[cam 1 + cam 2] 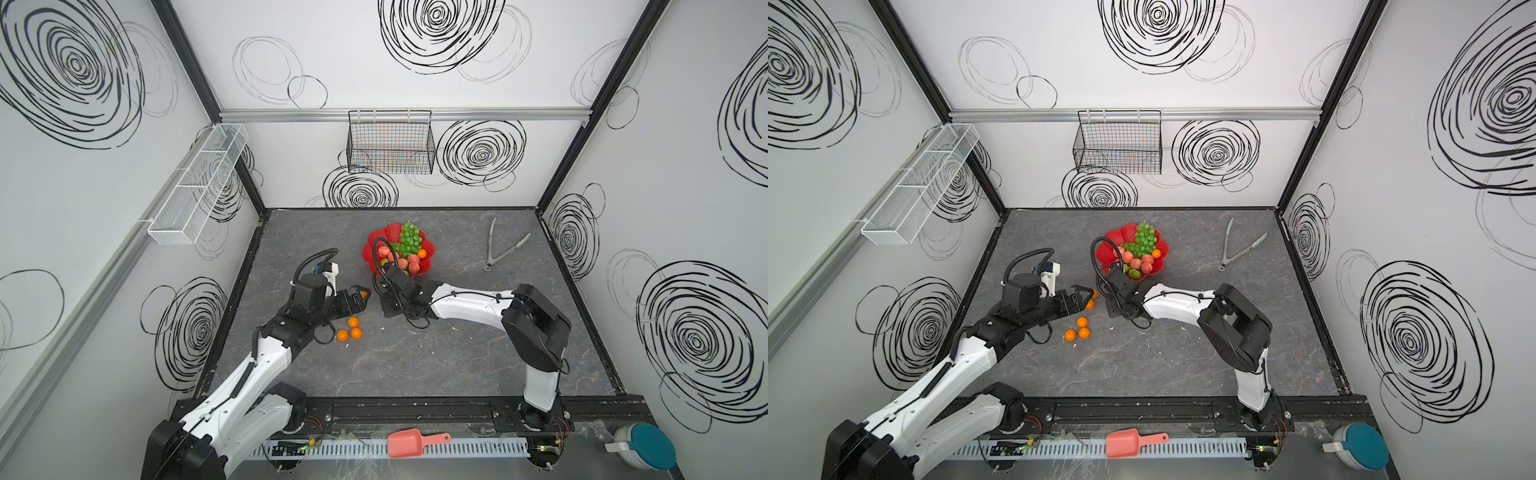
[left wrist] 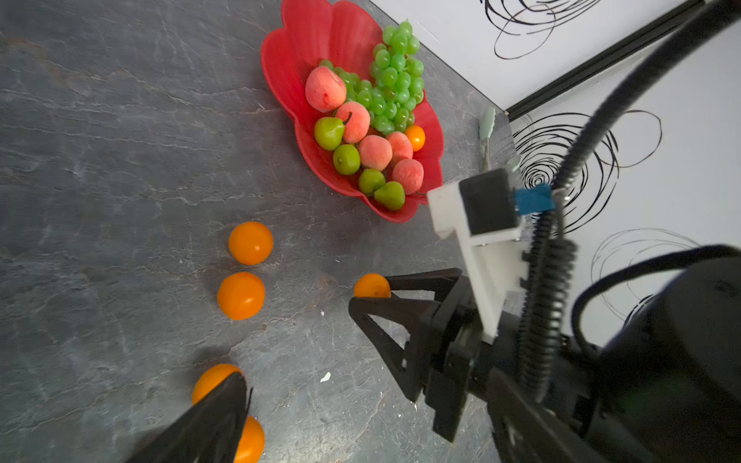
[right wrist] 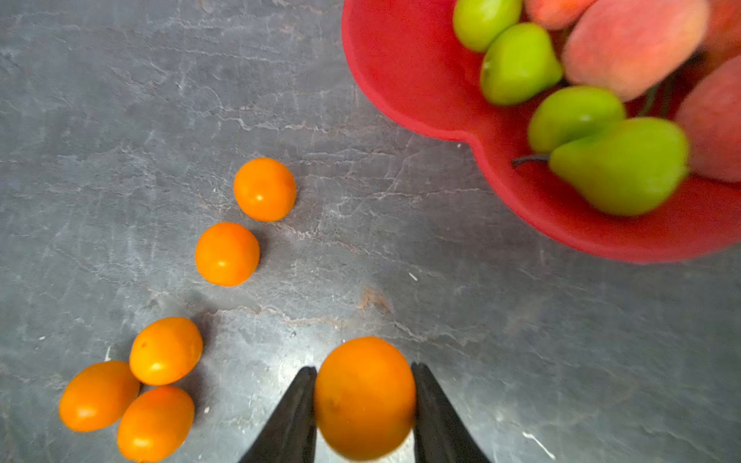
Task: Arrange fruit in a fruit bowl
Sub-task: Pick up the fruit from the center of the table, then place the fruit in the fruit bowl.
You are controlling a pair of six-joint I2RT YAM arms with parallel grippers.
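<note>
While your right claw [image 3: 363, 366] pinches a tangerine [image 3: 365, 397], the left claw [image 1: 1084, 297] gapes.
Five loose tangerines [image 3: 227, 253] lie on the worktop [image 3: 120, 120] near the fruit bowl [image 3: 401, 80].

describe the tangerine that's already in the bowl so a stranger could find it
Find the red petal-rimmed fruit bowl toward the back of the grey table. Inside, against the green grapes on the side facing the metal tongs, sits one tangerine. It is the only orange fruit in the bowl.
</note>
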